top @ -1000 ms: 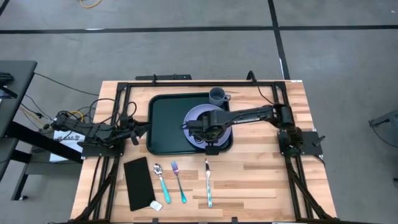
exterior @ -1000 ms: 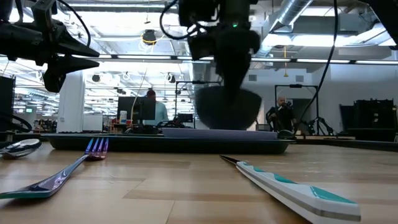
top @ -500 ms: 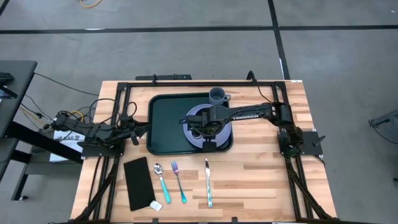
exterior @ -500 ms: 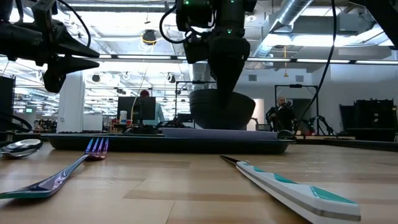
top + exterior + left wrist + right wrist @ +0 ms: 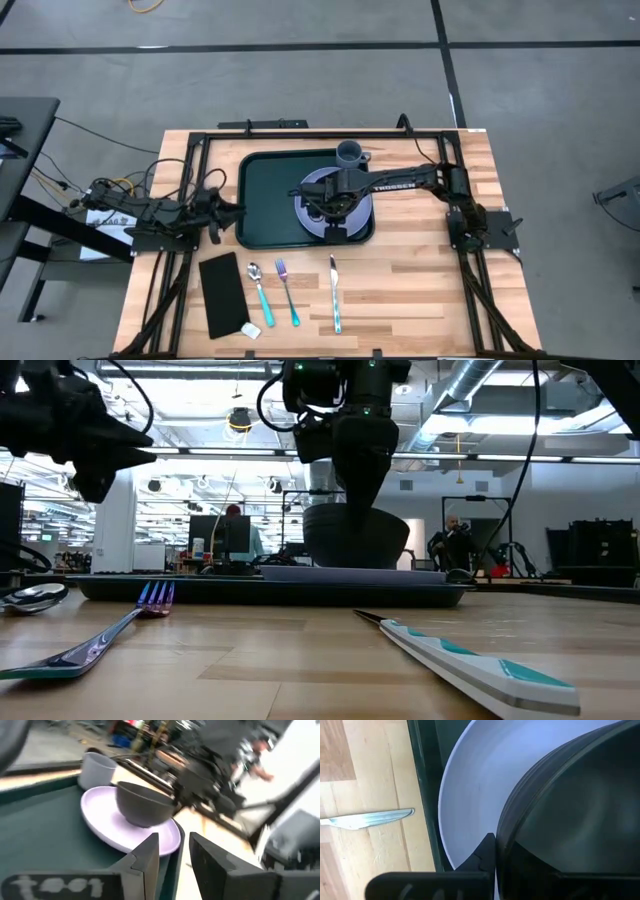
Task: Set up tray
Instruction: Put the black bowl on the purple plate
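A dark green tray (image 5: pixel 265 195) lies on the wooden table with a lavender plate (image 5: pixel 363 213) on its right half. A grey mug (image 5: pixel 350 153) stands at the tray's far right corner. A dark grey bowl (image 5: pixel 357 540) sits on the plate (image 5: pixel 100 817). My right gripper (image 5: pixel 325 197) reaches down onto the bowl from the right. My left gripper (image 5: pixel 237 210) hovers open above the table at the tray's left edge, touching nothing, its fingers pointing at the bowl (image 5: pixel 142 807). My right gripper holds the bowl by its rim (image 5: pixel 512 825), on the side toward the table's near edge. One finger (image 5: pixel 485 856) stands outside the wall; the other is hidden inside the bowl. The fingers come from above, pointing down. The bowl stands upright with its base on the plate.
Near the table's front edge lie a black napkin (image 5: pixel 222 293), a spoon (image 5: pixel 258 288), a fork (image 5: pixel 287 290) and a knife (image 5: pixel 335 295), side by side. A small white object (image 5: pixel 252 330) lies beside the napkin. The tray's left half is bare. People show in the room beyond.
My right gripper carried the bowl a little toward the far edge, then stayed still. In the last half second my left gripper moved toward the table's near edge.
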`<action>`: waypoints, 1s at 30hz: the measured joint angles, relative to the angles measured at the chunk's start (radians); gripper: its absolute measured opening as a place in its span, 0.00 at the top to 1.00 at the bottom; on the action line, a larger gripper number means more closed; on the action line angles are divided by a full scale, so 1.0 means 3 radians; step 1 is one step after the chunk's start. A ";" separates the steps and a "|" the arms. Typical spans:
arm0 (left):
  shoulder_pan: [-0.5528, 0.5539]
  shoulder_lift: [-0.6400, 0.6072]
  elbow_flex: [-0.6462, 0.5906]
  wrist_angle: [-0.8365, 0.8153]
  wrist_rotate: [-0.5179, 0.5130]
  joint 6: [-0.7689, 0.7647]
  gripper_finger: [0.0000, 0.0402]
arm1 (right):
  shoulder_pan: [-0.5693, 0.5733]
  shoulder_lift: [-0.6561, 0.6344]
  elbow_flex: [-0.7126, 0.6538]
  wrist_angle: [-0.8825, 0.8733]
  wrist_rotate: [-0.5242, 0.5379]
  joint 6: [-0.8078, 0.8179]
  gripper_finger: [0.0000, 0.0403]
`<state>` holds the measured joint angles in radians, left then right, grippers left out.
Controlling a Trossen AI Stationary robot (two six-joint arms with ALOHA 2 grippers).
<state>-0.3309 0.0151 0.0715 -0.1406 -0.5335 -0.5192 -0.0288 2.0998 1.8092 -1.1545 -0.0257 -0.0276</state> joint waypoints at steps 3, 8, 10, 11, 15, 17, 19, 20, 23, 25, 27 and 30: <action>0.0000 0.0000 0.0000 -0.0001 0.0221 0.0445 0.76 | -0.0003 0.0000 0.0000 0.0002 0.0001 0.0001 1.00; -0.0001 0.0034 0.0000 -0.0008 0.0439 0.1097 0.76 | -0.0024 0.0000 0.0000 -0.0004 0.0000 0.0004 1.00; 0.0000 0.0070 0.0000 -0.0008 0.0441 0.1140 0.76 | -0.0043 0.0000 0.0000 -0.0004 -0.0001 0.0004 1.00; 0.0000 0.0093 0.0000 -0.0008 0.0442 0.1140 0.76 | -0.0043 0.0000 0.0000 -0.0003 -0.0010 0.0013 1.00; -0.0001 0.0176 0.0000 -0.0008 0.0442 0.1140 0.76 | -0.0066 0.0000 0.0000 -0.0007 -0.0014 0.0034 1.00; 0.0000 0.0208 0.0000 -0.0008 0.0442 0.1140 0.76 | -0.0066 0.0000 0.0000 -0.0018 -0.0021 0.0060 1.00; -0.0001 0.0215 0.0000 -0.0008 0.0443 0.1140 0.76 | -0.0067 0.0016 0.0001 -0.0016 -0.0073 0.0068 1.00; -0.0001 0.0215 0.0000 -0.0008 0.0442 0.1140 0.76 | -0.0067 0.0038 0.0005 -0.0016 -0.0096 0.0070 1.00; -0.0001 0.0215 0.0000 -0.0002 0.0442 0.1140 0.76 | -0.0054 0.0086 -0.0005 -0.0149 -0.0087 0.0066 1.00; 0.0000 0.0215 0.0000 -0.0001 0.0441 0.1139 0.76 | -0.0033 0.0148 0.0010 -0.0110 -0.0072 0.0075 1.00; -0.0001 0.0215 0.0000 0.0000 0.0440 0.1139 0.76 | -0.0027 0.0159 -0.0001 -0.0168 -0.0024 0.0065 0.99; 0.0000 0.0212 0.0000 0.0008 0.0431 0.1139 0.76 | -0.0030 0.0152 0.0000 -0.0083 -0.0026 0.0076 0.97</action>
<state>-0.3309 0.0788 0.0715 -0.1383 -0.4042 -0.1776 -0.0377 2.1455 1.8091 -1.1794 -0.0334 -0.0049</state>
